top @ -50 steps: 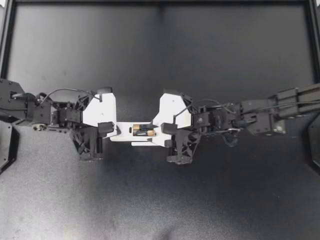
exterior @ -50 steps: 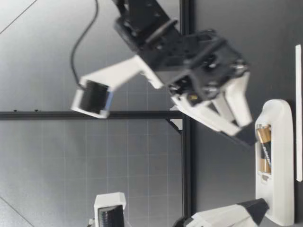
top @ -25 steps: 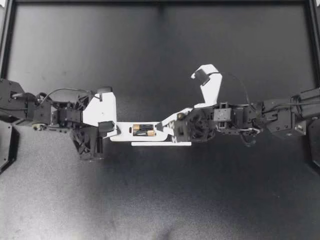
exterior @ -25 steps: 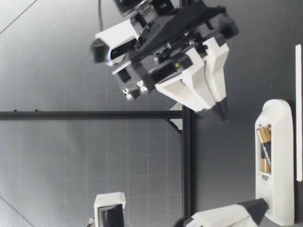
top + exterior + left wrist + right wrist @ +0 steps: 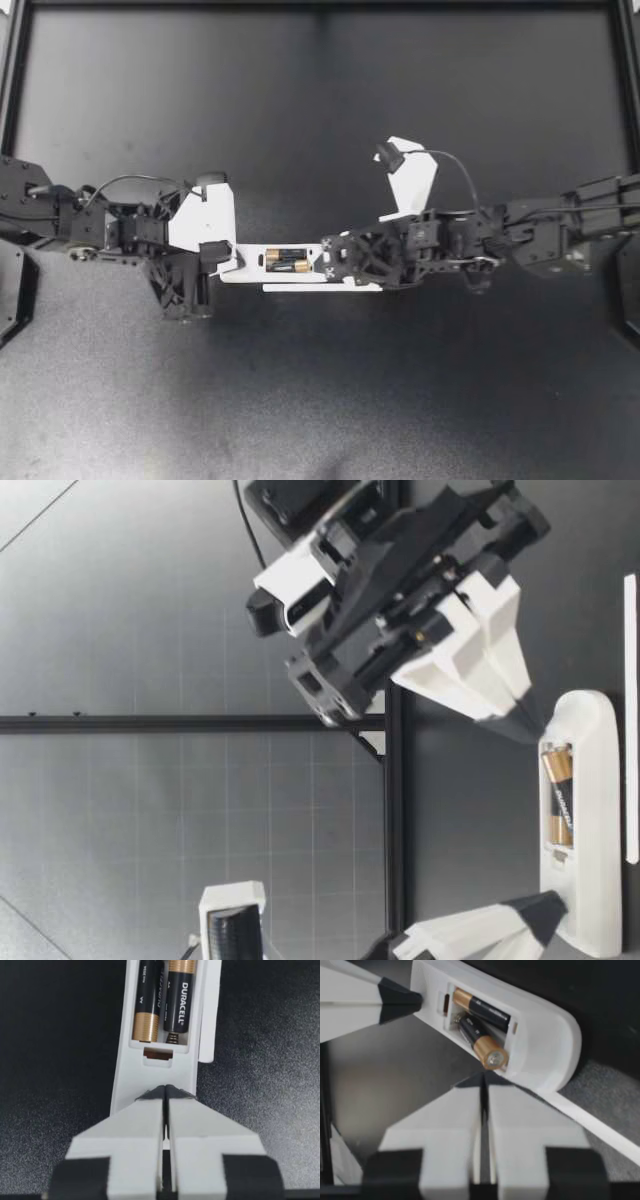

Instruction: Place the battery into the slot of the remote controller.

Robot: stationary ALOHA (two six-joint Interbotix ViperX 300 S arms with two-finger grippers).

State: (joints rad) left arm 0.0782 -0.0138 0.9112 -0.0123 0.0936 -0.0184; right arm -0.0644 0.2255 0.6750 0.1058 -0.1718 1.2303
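White plastic is catching the eye first: the remote controller (image 5: 250, 268) is lying back-up in the middle of the black table (image 5: 320, 120), with its slot (image 5: 288, 261) open to the ceiling. The robot's left gripper (image 5: 213, 256) is bearing on one end of the remote controller, fingers pinched together with nothing between them. The left wrist view is showing those closed tips resting on the shell just short of the slot, as if pinning the thing in place. The right gripper (image 5: 326, 254) is hovering over the opposite, rounded end of the remote controller. Its fingers are nearly closed, and its tips are hanging just above the shell by the near end of the slot.

Two cells are sitting in the slot side by side. The other battery (image 5: 487, 1009) is lying flat in its bay. The battery (image 5: 480, 1042) on the side nearer the right gripper is not: its gold end is tipping up above the rim of the slot, right in front of the nearly closed tips.

So I am reading the job as mostly done but not finished, with the battery in the slot yet not seated. What is left, to my eye, is pressing that raised end down until it is lying level with its neighbour. A thin white strip (image 5: 300, 288) is lying just beside the remote controller; it may be the cover, though I cannot tell for sure.
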